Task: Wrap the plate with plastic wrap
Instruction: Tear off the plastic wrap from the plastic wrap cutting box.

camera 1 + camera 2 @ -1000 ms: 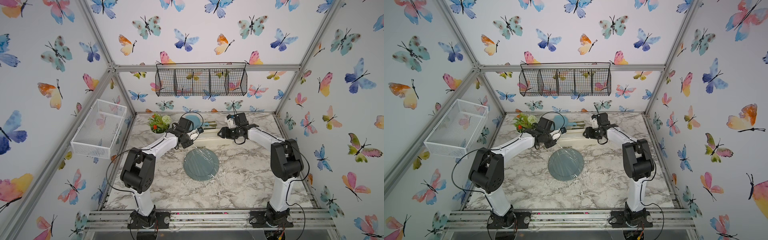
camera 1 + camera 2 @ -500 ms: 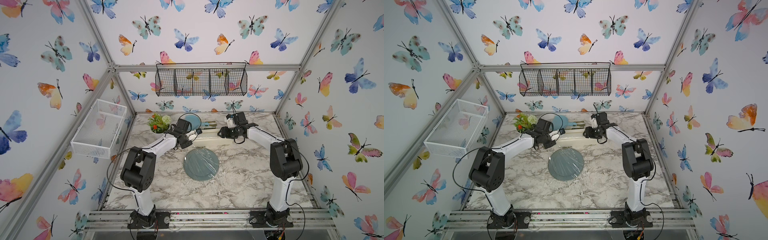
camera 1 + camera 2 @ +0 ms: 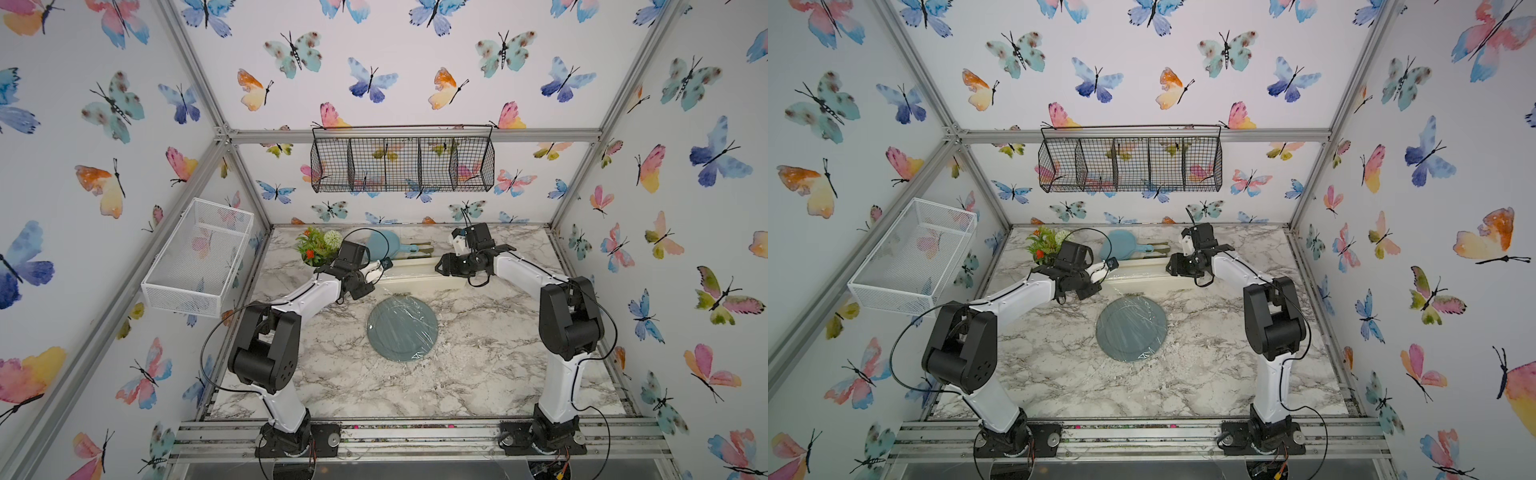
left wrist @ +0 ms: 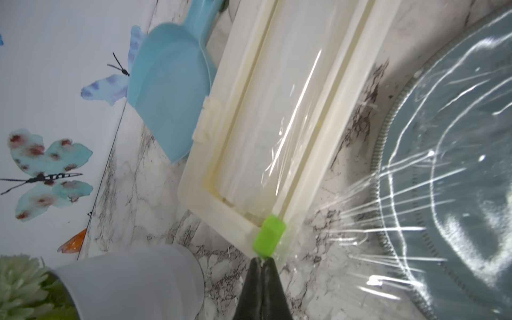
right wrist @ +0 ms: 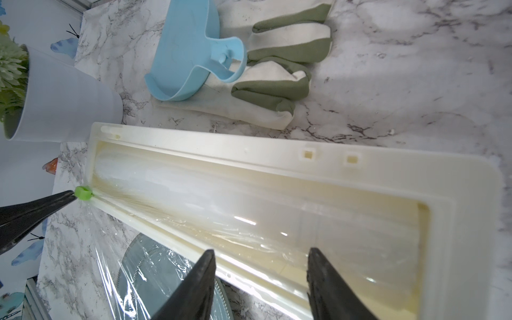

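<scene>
Plate (image 3: 402, 328) lies flat on the desk (image 3: 374, 386), about mid-desk, between my two arms. Plastic wrap (image 4: 401, 177) covers it. Shiny wrinkles cross the whole plate in both top views, and the sheet runs from the front rail of the box (image 3: 415, 276) down onto the plate. The box is long, cream and open on top, with the roll visible inside. It lies crosswise just behind the plate, and a strip of desk shows between them in the left wrist view.

Left hand (image 4: 260, 260): fingers pressed together, no gap at the tips. The tips sit right against the green slider (image 4: 269, 235), which is at the left end of the box's front rail. Cannot tell whether any film is caught between the tips.

Right hand (image 5: 260, 274): fingers spread, poised over the right part of the box. The front rail and the roll show between them. Contact with the box: cannot tell.

Behind the box, a light blue dustpan (image 5: 194, 55) rests on a pair of green-and-white gloves (image 5: 279, 69). A white flower pot (image 5: 61, 99) stands near the box's left end.
</scene>
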Robot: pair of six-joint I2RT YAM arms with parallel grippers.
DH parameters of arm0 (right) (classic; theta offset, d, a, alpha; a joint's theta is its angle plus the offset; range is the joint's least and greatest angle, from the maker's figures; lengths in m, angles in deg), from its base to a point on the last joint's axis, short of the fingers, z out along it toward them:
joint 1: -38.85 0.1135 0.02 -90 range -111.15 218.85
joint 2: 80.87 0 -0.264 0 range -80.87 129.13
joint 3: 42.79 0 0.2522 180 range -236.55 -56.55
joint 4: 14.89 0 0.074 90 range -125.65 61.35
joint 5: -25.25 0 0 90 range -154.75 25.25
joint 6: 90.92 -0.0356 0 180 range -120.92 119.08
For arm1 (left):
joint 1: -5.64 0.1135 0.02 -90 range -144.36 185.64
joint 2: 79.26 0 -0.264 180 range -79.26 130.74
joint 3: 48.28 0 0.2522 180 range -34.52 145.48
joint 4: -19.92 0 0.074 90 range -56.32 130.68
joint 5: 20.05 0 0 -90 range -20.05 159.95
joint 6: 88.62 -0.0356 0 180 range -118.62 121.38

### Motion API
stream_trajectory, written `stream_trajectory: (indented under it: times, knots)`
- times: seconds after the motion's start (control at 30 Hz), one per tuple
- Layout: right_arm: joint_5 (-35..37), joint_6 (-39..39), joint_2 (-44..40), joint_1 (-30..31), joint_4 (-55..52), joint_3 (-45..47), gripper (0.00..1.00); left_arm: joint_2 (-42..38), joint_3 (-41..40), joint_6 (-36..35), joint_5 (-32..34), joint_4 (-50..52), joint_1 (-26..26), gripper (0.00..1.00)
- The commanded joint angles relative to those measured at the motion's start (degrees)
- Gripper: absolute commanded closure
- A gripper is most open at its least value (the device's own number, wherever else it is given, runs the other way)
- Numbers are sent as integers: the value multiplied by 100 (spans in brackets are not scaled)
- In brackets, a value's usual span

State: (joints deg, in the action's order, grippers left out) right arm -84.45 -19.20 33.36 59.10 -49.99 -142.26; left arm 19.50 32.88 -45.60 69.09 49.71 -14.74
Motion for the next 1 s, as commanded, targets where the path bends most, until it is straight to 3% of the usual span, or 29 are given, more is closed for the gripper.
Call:
stream_trajectory:
  times: [0.0,0.13,0.23,0.4,0.6,0.8,0.97]
  knots:
    - [884,88,568,-145,-648,336,44,-72,-42,-24,16,285,105,100]
    - [450,95,536,-148,-532,283,44,-52,261,284,-179,320,72,100]
    - [-65,204,357,-150,-419,142,44,-165,592,735,-246,321,41,89]
    - [-981,262,-352,-144,-245,18,41,-437,871,1206,-320,289,-130,87]
    - [-2209,307,-1198,71,688,1060,39,-604,430,2235,-657,-359,-194,85]
    - [-1754,62,-1050,1200,1385,1406,39,-601,-95,2797,-1136,-888,-194,89]
    - [-1108,-514,-975,1620,2778,1973,38,-440,-197,3462,-1115,-1024,-86,84]
